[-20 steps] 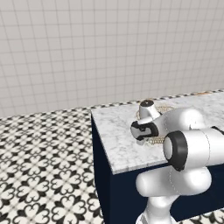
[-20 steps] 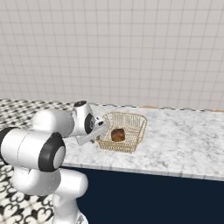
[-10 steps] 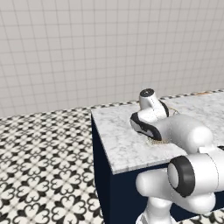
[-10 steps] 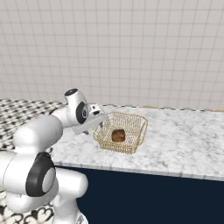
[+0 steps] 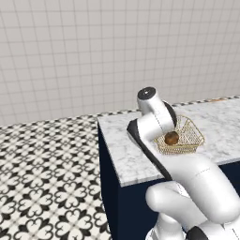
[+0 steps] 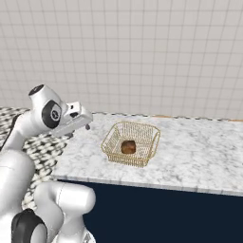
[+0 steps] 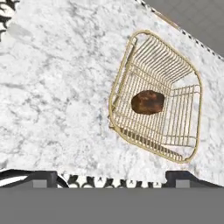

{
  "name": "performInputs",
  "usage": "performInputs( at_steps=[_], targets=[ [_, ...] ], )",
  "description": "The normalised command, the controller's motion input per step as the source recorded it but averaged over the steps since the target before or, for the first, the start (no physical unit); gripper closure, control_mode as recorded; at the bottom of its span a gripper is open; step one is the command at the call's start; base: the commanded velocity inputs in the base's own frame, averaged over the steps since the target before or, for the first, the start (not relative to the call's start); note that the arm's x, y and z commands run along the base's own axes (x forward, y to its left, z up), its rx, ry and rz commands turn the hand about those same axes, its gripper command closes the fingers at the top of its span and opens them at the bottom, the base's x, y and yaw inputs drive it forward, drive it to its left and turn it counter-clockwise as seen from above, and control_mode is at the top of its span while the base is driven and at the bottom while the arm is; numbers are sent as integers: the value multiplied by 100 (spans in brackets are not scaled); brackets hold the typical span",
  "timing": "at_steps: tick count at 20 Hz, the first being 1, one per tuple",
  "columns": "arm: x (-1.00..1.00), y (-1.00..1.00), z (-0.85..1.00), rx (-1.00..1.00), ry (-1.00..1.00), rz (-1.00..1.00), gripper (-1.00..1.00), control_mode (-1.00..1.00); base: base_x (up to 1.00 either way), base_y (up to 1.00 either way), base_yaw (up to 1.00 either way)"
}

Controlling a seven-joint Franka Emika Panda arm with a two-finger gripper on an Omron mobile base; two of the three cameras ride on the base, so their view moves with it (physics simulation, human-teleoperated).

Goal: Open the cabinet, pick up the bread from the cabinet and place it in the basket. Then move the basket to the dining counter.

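The golden wire basket (image 6: 143,153) stands on the marbled dining counter (image 6: 199,152), with the brown bread (image 6: 128,146) lying in its middle. My gripper (image 6: 79,130) hovers open above the counter, to the left of the basket and clear of it, holding nothing. In the hand view I look down on the basket (image 7: 183,122) and the bread (image 7: 148,102), and my gripper (image 7: 113,178) has its tips spread wide at the bottom. The left base view shows the basket (image 5: 201,138) and bread (image 5: 171,138) just beyond my arm. The cabinet is out of view.
The counter's left end and front edge (image 5: 123,180) drop to a dark navy base above the patterned black-and-white floor (image 5: 47,173). A tiled wall (image 6: 142,52) rises behind. Bare marble (image 6: 204,142) stretches to the right of the basket.
My gripper was shut at the basket's left rim, then opened, let go and rose back to the left. The basket and bread stayed put.
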Motion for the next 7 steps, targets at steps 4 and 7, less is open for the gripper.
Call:
performInputs(
  at_steps=[4,7],
  targets=[
    [-62,87,100,2,0,-17,-100,-100,0,0,0],
    [-10,54,90,2,1,-12,-100,-100,0,0,0]
  ],
)
